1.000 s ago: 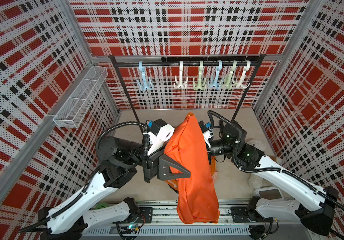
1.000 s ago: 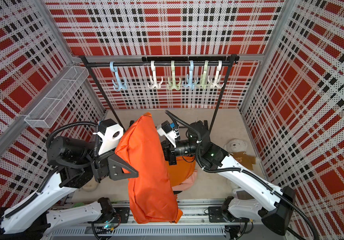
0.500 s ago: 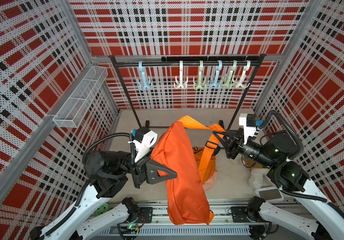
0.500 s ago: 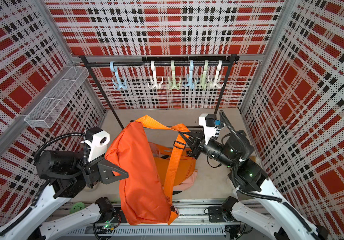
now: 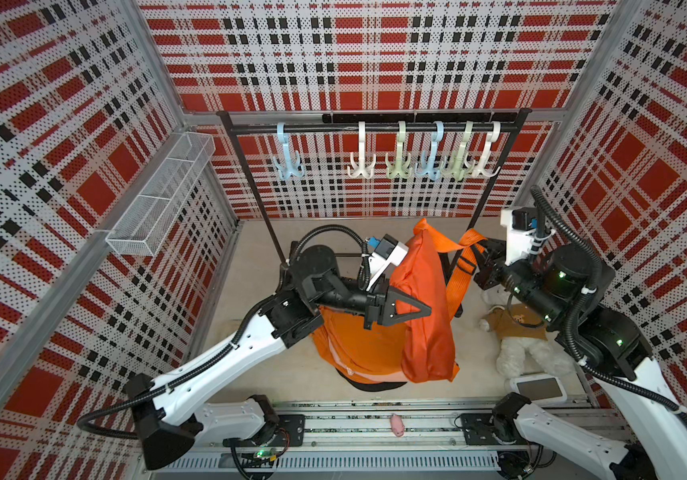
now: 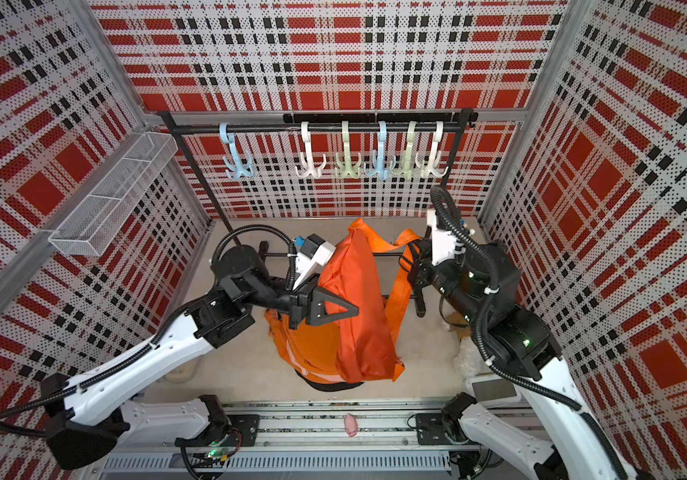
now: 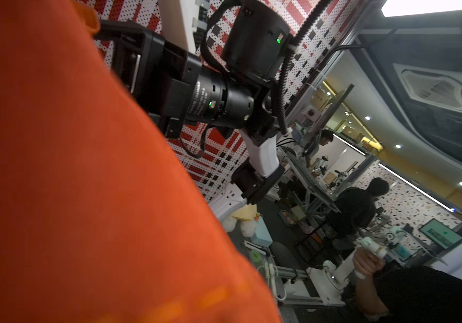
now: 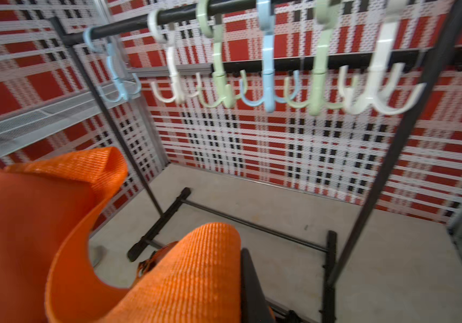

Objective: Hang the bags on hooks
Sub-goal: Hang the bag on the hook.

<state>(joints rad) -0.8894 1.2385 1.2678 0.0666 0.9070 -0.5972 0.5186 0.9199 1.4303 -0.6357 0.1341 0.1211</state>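
my left gripper (image 5: 406,309) is clamped on the body of the orange bag (image 5: 424,332) to bear its weight, so my right gripper (image 5: 484,266), pinched shut on the strap (image 5: 456,282), can draw the loop open and upward. the bag hangs between my arms in front of the rack, well below the hooks (image 5: 485,164) on the rail (image 5: 333,129). i judge the loop is meant for one nearest my right side.

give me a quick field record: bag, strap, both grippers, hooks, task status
bag: orange, held up below the hooks
strap: orange webbing, stretched from the bag top to the right gripper
left gripper: shut on bag
right gripper: shut on strap
hooks: six on the black rail, all empty
plush toy: white, on the floor
task status: bag not yet hung
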